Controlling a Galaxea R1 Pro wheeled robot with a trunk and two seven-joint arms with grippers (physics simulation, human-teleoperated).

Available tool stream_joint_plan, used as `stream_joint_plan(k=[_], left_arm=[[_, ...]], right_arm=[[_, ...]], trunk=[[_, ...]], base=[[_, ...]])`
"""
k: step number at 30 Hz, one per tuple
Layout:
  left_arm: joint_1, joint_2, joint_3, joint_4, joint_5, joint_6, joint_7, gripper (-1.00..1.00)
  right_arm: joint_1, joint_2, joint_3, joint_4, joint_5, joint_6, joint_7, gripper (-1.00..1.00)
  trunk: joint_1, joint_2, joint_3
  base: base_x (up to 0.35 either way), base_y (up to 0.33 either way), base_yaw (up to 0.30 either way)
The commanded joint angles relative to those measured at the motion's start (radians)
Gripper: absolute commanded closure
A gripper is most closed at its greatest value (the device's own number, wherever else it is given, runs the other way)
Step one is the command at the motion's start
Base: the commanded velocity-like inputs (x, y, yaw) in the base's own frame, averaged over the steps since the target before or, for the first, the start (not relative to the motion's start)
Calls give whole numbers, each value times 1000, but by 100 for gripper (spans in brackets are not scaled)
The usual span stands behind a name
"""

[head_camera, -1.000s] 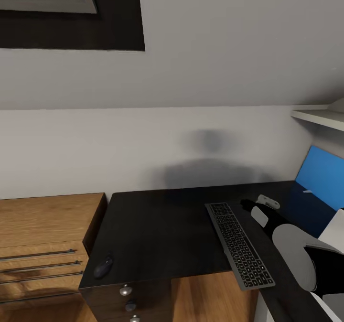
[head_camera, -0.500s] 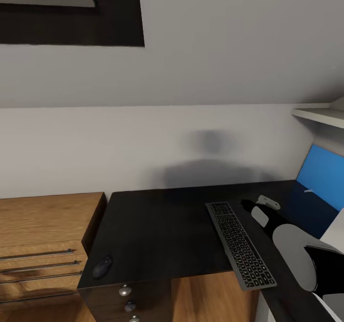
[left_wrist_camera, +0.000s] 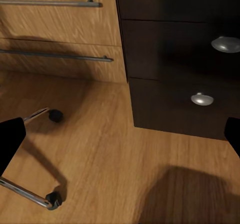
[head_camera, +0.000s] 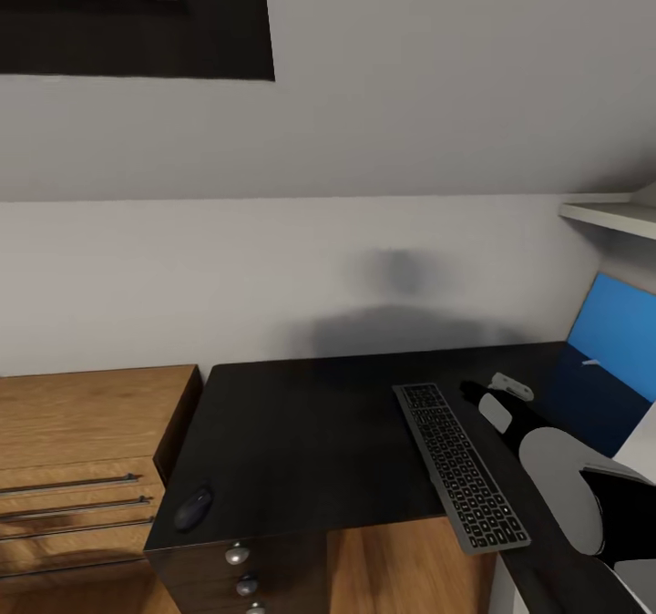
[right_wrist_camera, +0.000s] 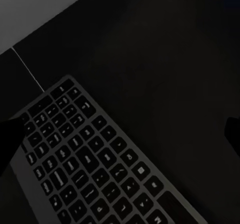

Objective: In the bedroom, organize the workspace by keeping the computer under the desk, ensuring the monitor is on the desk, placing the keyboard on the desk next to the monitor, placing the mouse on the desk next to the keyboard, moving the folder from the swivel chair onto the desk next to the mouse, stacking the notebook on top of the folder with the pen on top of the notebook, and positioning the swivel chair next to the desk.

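the keyboard lies flat on the desk, running at a slant from mid-desk toward the front edge, its near end poking just over that edge. the right wrist view looks straight down on its keys, with the bare black top alongside. the right gripper hangs above the keyboard, jaws spread wide, one dark fingertip at each side of that view and nothing between them. in the head view the right arm reaches in over the desk, just beside the keyboard's far end. the mouse sits well apart, down at the desk's front left corner above the drawer unit and its round silver knobs. a blue panel stands against the wall at the right. the left gripper is open too, low over the wooden floor, looking at the drawer fronts, the light wooden dresser and two chrome legs of the swivel chair with black casters
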Motion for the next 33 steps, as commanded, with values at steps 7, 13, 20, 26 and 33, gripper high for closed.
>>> stream_joint_plan(k=[7,13,20,26,33], left_arm=[[0,-2,5,0,-10,-2,7,-100],[0,-6,4,0,-11,-2,7,-100],[0,-7,4,0,-12,-2,6,-100],[0,-11,4,0,-11,-2,6,-100],[0,-13,5,0,-11,-2,6,-100]], right_arm=[[0,1,-7,-2,4,7,-1,-100],[0,1,-7,-2,4,6,-1,-100],[0,2,-7,-3,4,7,0,-100],[0,2,-7,-4,4,7,1,-100],[0,2,-8,-4,4,8,1,-100]], trunk=[[27,-50,-23],[50,-92,-42],[77,-141,-64],[100,-183,-83],[127,-232,-105]], base=[[0,0,0],[0,0,0],[0,0,0],[0,0,0],[0,0,0]])
